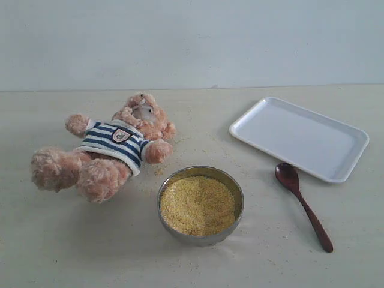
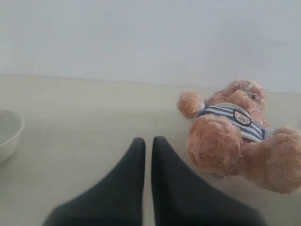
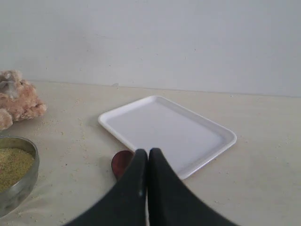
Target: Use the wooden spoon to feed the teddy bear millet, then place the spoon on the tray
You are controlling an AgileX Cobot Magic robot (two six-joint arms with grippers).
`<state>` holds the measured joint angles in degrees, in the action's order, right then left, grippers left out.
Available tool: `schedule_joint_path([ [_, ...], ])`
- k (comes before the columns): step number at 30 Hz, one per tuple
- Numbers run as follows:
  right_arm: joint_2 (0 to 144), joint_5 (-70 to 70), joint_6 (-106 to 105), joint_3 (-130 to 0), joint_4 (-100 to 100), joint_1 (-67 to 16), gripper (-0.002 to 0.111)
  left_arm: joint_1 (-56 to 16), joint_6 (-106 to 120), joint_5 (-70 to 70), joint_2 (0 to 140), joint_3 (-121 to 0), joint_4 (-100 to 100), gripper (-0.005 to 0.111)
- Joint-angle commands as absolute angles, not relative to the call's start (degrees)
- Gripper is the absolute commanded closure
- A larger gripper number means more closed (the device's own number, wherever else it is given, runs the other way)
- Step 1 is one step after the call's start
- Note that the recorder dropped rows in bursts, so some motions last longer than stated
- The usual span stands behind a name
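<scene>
The feeding was not yet begun. The small dark reddish-brown wooden spoon (image 1: 303, 204) lay on the pale surface (image 1: 60, 240), just beside the near edge of the flat white rectangular plastic tray (image 1: 300, 138), and neither hand was holding it. The left hand (image 2: 148, 141) was closed, with its two dark fingers almost together and nothing between them, and it pointed past the legs of the fluffy pinkish-brown teddy bear (image 1: 111, 150) in the striped shirt, which lay on its back. The right hand (image 3: 148, 151) was closed and empty too. In the right wrist view the oval bowl of the spoon showed just beyond its tips.

The golden-yellow millet (image 1: 197, 205) filled the round steel bowl (image 1: 207, 240), which stood between the bear and the spoon. By judgement, the step in hand was the pick-up of the spoon. The next move would ask the right hand to open, come down over the slim handle and close on it with care, because the handle lay flat and thin on the surface. Only then could the scoop into the millet follow.
</scene>
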<state>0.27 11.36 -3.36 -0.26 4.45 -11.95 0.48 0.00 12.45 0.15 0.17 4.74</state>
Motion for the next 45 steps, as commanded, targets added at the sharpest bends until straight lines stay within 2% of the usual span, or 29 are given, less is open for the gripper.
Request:
schedule_joint_path([
  [1, 0.0, 11.4, -3.3, 0.0, 4.4, -12.0, 0.107, 0.1, 0.0, 11.8, 0.0, 0.0, 4.6, 0.102],
  [15, 0.0, 11.4, -3.3, 0.0, 4.4, -12.0, 0.107, 0.1, 0.0, 11.3, 0.0, 0.0, 4.6, 0.102],
  [17, 0.0, 11.4, -3.3, 0.0, 4.4, -12.0, 0.107, 0.1, -2.0, 9.5, 0.0, 0.0, 8.8, 0.102],
  [22, 0.0, 11.4, -3.3, 0.0, 4.4, -12.0, 0.107, 0.1, -14.2, 4.0, 0.0, 0.0, 38.1, 0.102],
  [24, 0.0, 11.4, -3.3, 0.0, 4.4, -12.0, 0.107, 0.1, -14.1, 3.8, 0.0, 0.0, 43.0, 0.102],
  [33, 0.0, 11.4, -3.3, 0.0, 4.4, -12.0, 0.107, 0.1, -14.1, 6.4, 0.0, -1.3, 47.2, 0.102],
  [38, 0.0, 11.4, -3.3, 0.0, 4.4, -12.0, 0.107, 0.1, 2.0, 11.0, 0.0, -8.5, 46.9, 0.102],
  [45, 0.0, 11.4, -3.3, 0.0, 4.4, -12.0, 0.107, 0.1, 17.1, 19.4, 20.7, -21.1, 46.9, 0.102],
])
